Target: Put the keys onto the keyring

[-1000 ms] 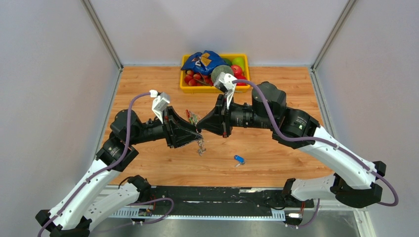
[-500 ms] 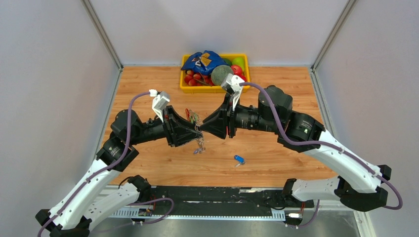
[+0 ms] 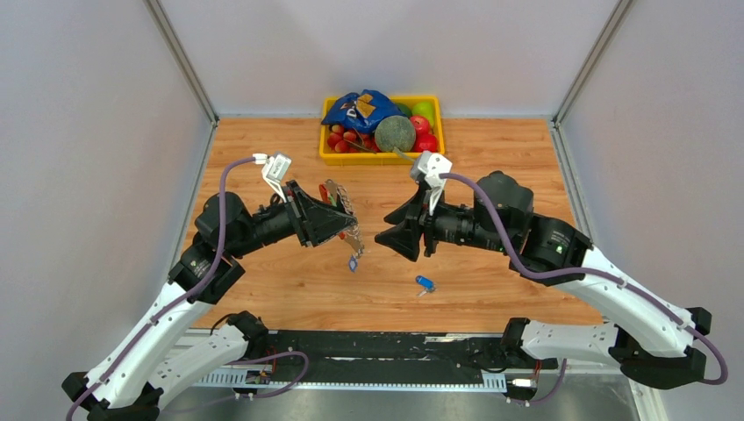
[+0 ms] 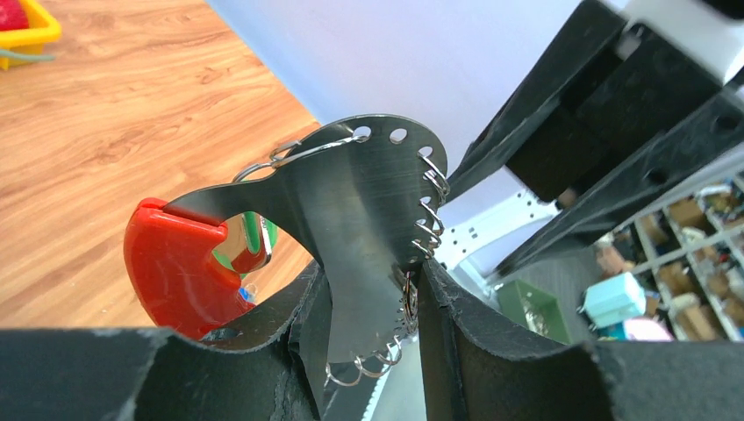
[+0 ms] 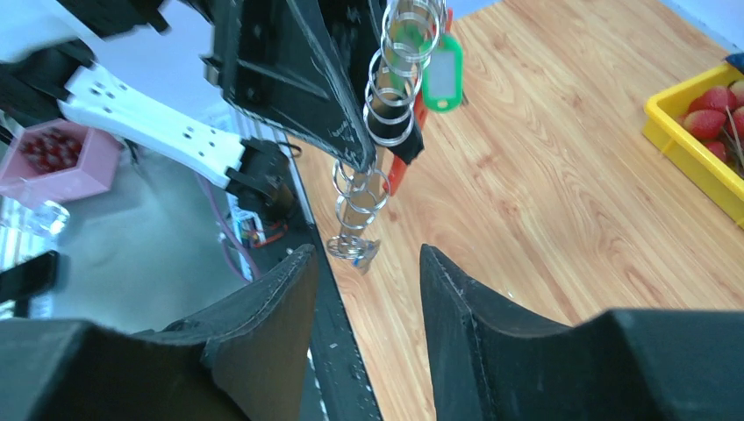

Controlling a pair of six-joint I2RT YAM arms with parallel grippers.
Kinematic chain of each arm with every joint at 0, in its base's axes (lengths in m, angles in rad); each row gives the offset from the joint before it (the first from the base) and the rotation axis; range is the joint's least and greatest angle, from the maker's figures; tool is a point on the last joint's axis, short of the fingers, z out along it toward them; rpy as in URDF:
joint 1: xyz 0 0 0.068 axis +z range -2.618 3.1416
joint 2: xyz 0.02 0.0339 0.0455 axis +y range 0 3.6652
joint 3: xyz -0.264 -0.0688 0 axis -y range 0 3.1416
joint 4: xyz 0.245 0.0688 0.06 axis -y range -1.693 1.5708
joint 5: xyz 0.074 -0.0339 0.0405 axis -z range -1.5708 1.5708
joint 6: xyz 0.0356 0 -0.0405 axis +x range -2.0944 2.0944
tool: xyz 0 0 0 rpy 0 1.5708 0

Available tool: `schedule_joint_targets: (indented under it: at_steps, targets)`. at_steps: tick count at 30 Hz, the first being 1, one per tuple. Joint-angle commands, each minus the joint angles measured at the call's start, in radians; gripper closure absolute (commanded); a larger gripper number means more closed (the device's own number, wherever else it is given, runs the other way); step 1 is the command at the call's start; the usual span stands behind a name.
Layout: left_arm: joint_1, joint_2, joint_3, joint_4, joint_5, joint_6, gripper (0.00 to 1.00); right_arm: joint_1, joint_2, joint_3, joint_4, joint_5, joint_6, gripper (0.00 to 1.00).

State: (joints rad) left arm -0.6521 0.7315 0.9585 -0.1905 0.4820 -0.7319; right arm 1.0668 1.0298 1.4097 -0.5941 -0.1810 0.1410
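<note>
My left gripper (image 4: 368, 307) is shut on the keyring (image 4: 368, 193), pinching its flat silvery plate; the red clip (image 4: 175, 272) curves off to the left. In the top view the keyring (image 3: 338, 210) is held above the table, and a chain of small rings hangs from it with one blue-headed key (image 3: 354, 261) at its end. In the right wrist view, that key (image 5: 361, 253) dangles just beyond my right gripper (image 5: 364, 263). The right gripper (image 3: 386, 239) is open, holds nothing and stands apart from the chain. A second blue-headed key (image 3: 425, 283) lies on the table.
A yellow tray (image 3: 326, 156) of fruit with a blue bag stands at the back of the table; its corner (image 5: 680, 132) also shows in the right wrist view. A green tag (image 5: 441, 70) hangs from the keyring. The table's near edge carries a black rail (image 3: 368, 342).
My right gripper opened and drew back to the right, away from the keyring. The left gripper rose and tilted with the keyring; the key on the chain now hangs free.
</note>
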Motion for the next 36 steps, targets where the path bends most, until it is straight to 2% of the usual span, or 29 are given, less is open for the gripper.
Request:
schedule_joint_targets:
  at_steps: [1, 9, 15, 21, 24, 36]
  targets:
    - [0.0, -0.005, 0.044, 0.024, -0.085, -0.143, 1.0, 0.005, 0.03, -0.032, -0.006, 0.014, -0.121, 0.51]
    - [0.001, -0.02, 0.039, -0.043, -0.166, -0.236, 1.0, 0.062, -0.004, -0.102, 0.089, 0.04, -0.325, 0.49]
    - [-0.001, -0.032, 0.021, -0.055, -0.201, -0.302, 1.0, 0.106, -0.023, -0.142, 0.185, 0.113, -0.392, 0.52]
    - [0.0, -0.031, -0.005, -0.026, -0.177, -0.338, 1.0, 0.152, 0.0, -0.173, 0.256, 0.174, -0.442, 0.59]
    - [0.0, -0.029, -0.001, -0.021, -0.155, -0.333, 1.0, 0.185, -0.002, -0.192, 0.283, 0.28, -0.496, 0.62]
    - [0.0, -0.029, 0.037, -0.048, -0.096, -0.312, 1.0, 0.253, -0.047, -0.237, 0.316, 0.346, -0.697, 0.61]
